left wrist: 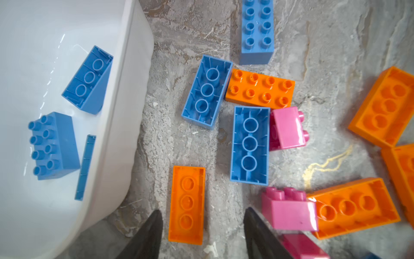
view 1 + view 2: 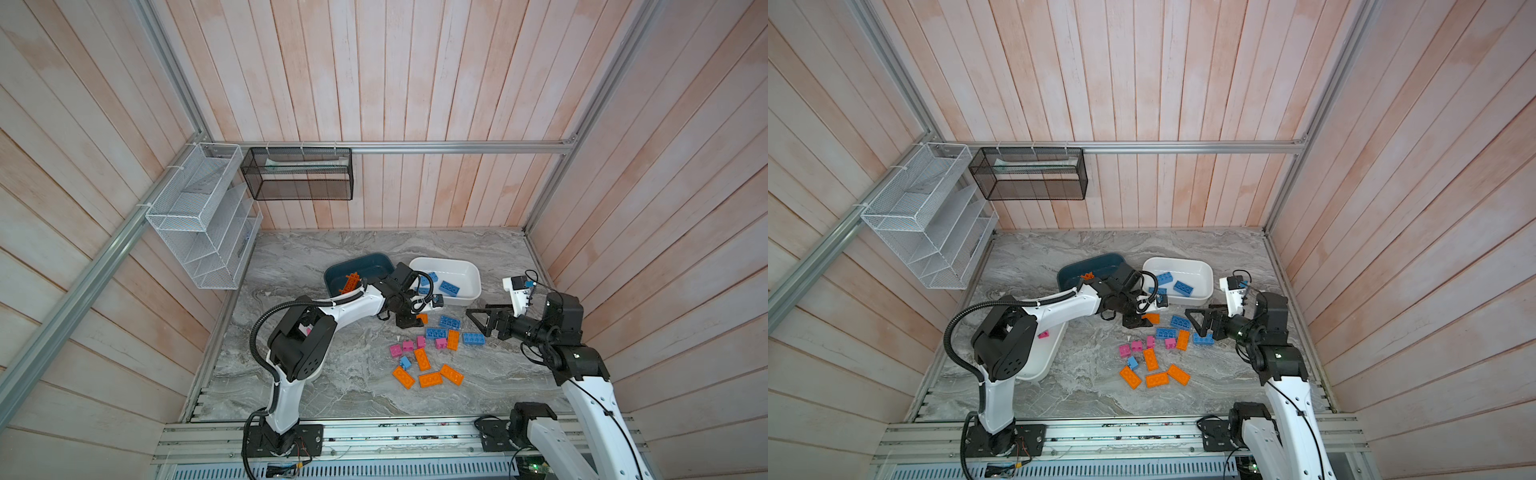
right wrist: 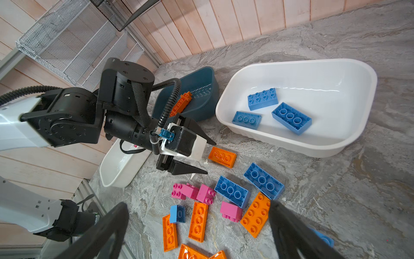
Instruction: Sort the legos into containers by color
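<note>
My left gripper (image 1: 202,213) is open low over the table, its dark fingers apart on either side of an upside-down orange lego (image 1: 187,204) without touching it. That same orange lego (image 2: 422,318) lies just in front of the white container (image 2: 440,261), which holds blue legos (image 2: 449,287). The dark teal container (image 2: 361,255) holds orange legos (image 2: 349,284). A second white container (image 2: 1046,361), partly under the left arm, holds a pink lego (image 2: 1043,334). My right gripper (image 2: 477,323) hangs wide open and empty beside loose blue legos (image 2: 473,338).
Loose pink legos (image 2: 408,345), orange legos (image 2: 430,379) and blue legos (image 2: 435,332) lie scattered mid-table between the arms. A white wire rack (image 2: 195,216) and a black mesh basket (image 2: 299,174) hang on the walls at the back left.
</note>
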Controlling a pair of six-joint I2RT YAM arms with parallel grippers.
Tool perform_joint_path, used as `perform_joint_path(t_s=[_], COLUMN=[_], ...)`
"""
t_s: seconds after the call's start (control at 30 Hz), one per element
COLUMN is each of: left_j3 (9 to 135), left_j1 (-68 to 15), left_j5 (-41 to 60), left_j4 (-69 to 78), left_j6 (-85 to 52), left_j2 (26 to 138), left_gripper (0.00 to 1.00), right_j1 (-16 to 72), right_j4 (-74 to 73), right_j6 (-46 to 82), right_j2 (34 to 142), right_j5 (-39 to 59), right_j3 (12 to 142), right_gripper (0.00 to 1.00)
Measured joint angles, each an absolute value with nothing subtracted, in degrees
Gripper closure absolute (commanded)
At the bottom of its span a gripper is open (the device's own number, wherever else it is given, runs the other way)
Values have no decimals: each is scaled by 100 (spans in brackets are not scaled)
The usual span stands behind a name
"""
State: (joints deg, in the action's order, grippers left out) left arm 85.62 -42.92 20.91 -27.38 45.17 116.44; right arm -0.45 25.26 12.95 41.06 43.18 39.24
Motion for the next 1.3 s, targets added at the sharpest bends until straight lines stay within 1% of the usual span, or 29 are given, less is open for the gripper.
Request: perform_joint_path(t_s=[0.13, 0.57, 0.63, 0.73, 0.8, 0.97, 1.17, 1.3], left_j3=[8864, 9094, 9126, 9260, 9295, 9349, 9489, 9504], left_j1=[-4274, -4185, -4176, -4167, -4167, -4167, -4165, -4165], left_j5=[2027, 1951, 1946, 1949, 1966, 2099, 2182, 2180], left_j4=[-2794, -3070, -3074, -3133, -3146, -3378, -3638, -3708], left_j6=[4550, 4525, 4521, 4501, 4471, 4473, 4414, 4342], left_j2=[11935, 12519, 12527, 12595, 12639, 12665, 12717, 12678], left_gripper=[33, 33, 36, 48, 54, 58, 70, 70], right_j1=[-45, -45, -45, -45, -45, -45, -45, -45], right_j4=[2526, 2502, 2486, 2486, 2486, 2486, 2486, 2486], right_j6=[1310, 1330, 1334, 1332, 1332, 1332, 1332, 1334], right_j2=[4075, 4071, 4069, 4069, 4071, 4075, 4106, 4123], right_j5=[4318, 4320, 4320, 4320, 4320, 4320, 4320, 4320], right_j3=[3924, 3922, 3913, 3913, 3913, 3913, 3913, 3913], right_gripper=[2, 2, 2, 2, 2, 2, 2, 2])
